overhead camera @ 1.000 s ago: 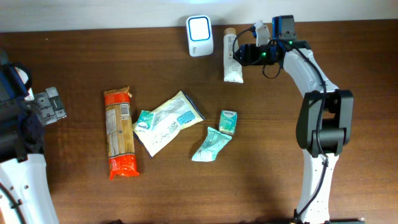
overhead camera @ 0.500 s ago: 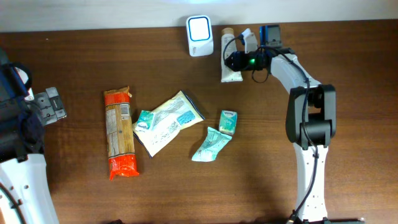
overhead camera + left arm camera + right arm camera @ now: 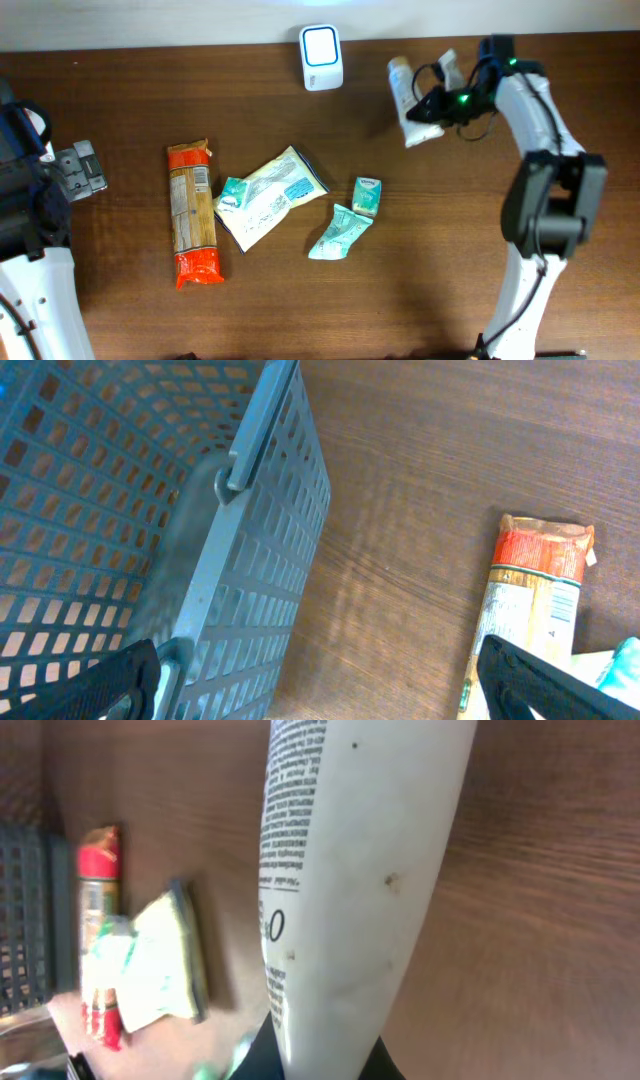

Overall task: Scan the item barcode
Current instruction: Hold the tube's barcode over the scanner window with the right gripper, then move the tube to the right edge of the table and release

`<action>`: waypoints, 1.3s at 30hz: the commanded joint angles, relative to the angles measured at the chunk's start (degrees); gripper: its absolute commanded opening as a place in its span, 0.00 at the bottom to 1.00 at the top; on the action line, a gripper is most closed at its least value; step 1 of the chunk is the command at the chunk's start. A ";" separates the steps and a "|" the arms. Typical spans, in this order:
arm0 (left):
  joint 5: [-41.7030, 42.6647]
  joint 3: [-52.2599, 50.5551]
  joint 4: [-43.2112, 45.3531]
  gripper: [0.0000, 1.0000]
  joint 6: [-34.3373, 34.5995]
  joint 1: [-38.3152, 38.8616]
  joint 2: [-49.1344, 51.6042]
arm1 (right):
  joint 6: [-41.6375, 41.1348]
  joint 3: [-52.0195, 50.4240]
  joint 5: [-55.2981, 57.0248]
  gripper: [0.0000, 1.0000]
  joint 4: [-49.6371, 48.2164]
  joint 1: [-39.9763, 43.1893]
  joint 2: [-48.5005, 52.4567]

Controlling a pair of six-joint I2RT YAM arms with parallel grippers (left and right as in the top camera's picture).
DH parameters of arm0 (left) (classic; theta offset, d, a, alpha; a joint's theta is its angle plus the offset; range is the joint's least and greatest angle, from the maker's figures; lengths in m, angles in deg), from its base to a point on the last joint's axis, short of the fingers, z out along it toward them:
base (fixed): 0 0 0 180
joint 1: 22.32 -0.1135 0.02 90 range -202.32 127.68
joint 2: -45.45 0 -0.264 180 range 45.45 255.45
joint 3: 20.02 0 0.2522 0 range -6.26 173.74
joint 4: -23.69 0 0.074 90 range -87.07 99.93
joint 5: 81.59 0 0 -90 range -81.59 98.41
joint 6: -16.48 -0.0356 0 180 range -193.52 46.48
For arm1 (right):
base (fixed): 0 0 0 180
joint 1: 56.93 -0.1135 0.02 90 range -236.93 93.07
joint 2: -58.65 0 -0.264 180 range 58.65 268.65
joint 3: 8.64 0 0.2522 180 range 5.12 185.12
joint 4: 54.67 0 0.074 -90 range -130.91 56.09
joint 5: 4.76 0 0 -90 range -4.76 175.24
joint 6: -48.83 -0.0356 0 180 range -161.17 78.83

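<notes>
The item is a white tube [image 3: 408, 100] with small black print, and my right gripper [image 3: 434, 108] is shut on its crimped end at the back right of the table. In the right wrist view the tube [image 3: 350, 870] fills the middle, rising from between my right gripper's [image 3: 322, 1058] dark jaws. The white barcode scanner [image 3: 321, 44] stands at the back edge, to the left of the tube. No barcode shows on the tube's visible side. My left gripper [image 3: 82, 170] hangs wide open at the far left, and in the left wrist view that gripper [image 3: 330, 685] holds nothing.
A long pasta pack [image 3: 192, 212], a cream pouch [image 3: 272, 194], a small green carton [image 3: 366, 196] and a green sachet [image 3: 340, 232] lie mid-table. A grey perforated basket [image 3: 150, 510] sits under the left wrist, with the pasta pack [image 3: 530, 610] to its right.
My right gripper has shut on the tube, lifted it from beside the scanner and carried it to the right. The left arm has not moved.
</notes>
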 commanded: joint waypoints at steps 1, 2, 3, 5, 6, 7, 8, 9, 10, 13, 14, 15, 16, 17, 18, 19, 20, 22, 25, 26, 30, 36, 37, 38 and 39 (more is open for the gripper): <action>-0.42 0.31 0.07 0.99 -0.90 -0.22 -0.20 | 3.21 1.03 0.63 0.04 3.89 -2.60 -15.58; -0.42 0.31 0.07 0.99 -0.90 -0.22 -0.20 | 4.87 1.03 0.59 0.04 5.09 -3.76 -19.17; -0.42 0.31 0.07 0.99 -0.90 -0.22 -0.20 | 5.22 1.03 0.59 0.04 5.57 -4.74 -21.92; -0.42 0.31 0.07 0.99 -0.87 -0.22 -0.20 | 7.26 1.03 -1.03 0.04 5.68 -6.88 -27.43; -0.42 0.31 0.07 0.99 -0.90 -0.22 -0.20 | 10.86 1.03 -3.87 0.04 6.23 -8.39 -30.64; -0.42 0.31 0.07 0.99 -0.87 -0.22 -0.20 | 12.85 1.03 -5.44 0.04 6.56 -9.97 -33.73; -0.42 0.31 0.07 0.99 -0.90 -0.22 -0.20 | 13.14 1.03 -5.66 0.04 6.64 -11.23 -35.93; -0.42 0.31 0.07 0.99 -0.90 -0.22 -0.20 | 13.14 1.03 -5.66 0.04 6.67 -12.13 -37.68; -0.42 0.31 0.07 0.99 -0.87 -0.22 -0.20 | 13.11 1.03 -5.77 0.04 6.75 -12.94 -39.54; -0.42 0.31 0.07 0.99 -0.90 -0.22 -0.20 | 15.30 1.03 -11.04 0.04 8.28 -14.21 -42.64; -0.42 0.31 0.07 0.99 -0.90 -0.22 -0.20 | 15.65 1.03 -13.99 0.04 8.81 -14.21 -43.06; -0.42 0.31 0.07 0.99 -0.90 -0.22 -0.20 | 15.63 1.03 -16.59 0.04 9.01 -14.19 -43.12; -0.42 0.31 0.07 0.99 -0.87 -0.22 -0.20 | 15.21 1.03 -20.72 0.04 9.03 -14.10 -43.08; -0.42 0.31 0.07 0.99 -0.90 -0.22 -0.20 | 15.21 1.03 -22.01 0.04 9.01 -14.10 -43.10; -0.42 0.31 0.07 0.99 -0.87 -0.22 -0.20 | 15.19 1.03 -23.10 0.04 8.94 -14.10 -43.10; -0.42 0.31 0.07 0.99 -0.87 -0.22 -0.20 | 14.69 1.03 -23.63 0.04 8.70 -14.10 -43.10; -0.42 0.31 0.07 0.99 -0.90 -0.24 -0.20 | 13.51 1.03 -23.61 0.04 8.22 -14.10 -43.10; -0.42 0.31 0.07 0.99 -0.90 -0.22 -0.20 | 10.14 1.03 -23.39 0.04 6.08 -14.10 -43.10; -0.42 0.31 0.07 0.99 -0.90 -0.22 -0.20 | 8.79 1.03 -22.75 0.04 3.74 -14.10 -43.06; -0.42 0.31 0.07 0.99 -0.90 -0.24 -0.20 | 7.82 1.03 -20.81 0.04 3.37 -14.12 -43.04; -0.42 0.31 0.07 0.99 -0.87 -0.22 -0.20 | 5.92 1.01 -2.12 0.04 2.93 -18.62 -40.59; -0.42 0.31 0.07 0.99 -0.87 -0.22 -0.20 | 3.82 1.01 48.02 0.04 -10.14 -31.32 -26.95; -0.42 0.31 0.04 0.99 -0.90 -0.22 -0.20 | 5.07 1.01 52.33 0.04 -13.14 -32.09 -24.09; -0.42 0.31 0.07 0.99 -0.87 -0.22 -0.20 | 6.97 1.01 56.83 0.04 -17.27 -32.48 -20.44; -0.42 0.31 0.07 0.99 -0.87 -0.22 -0.20 | 10.51 1.01 61.05 0.04 -22.82 -32.48 -16.11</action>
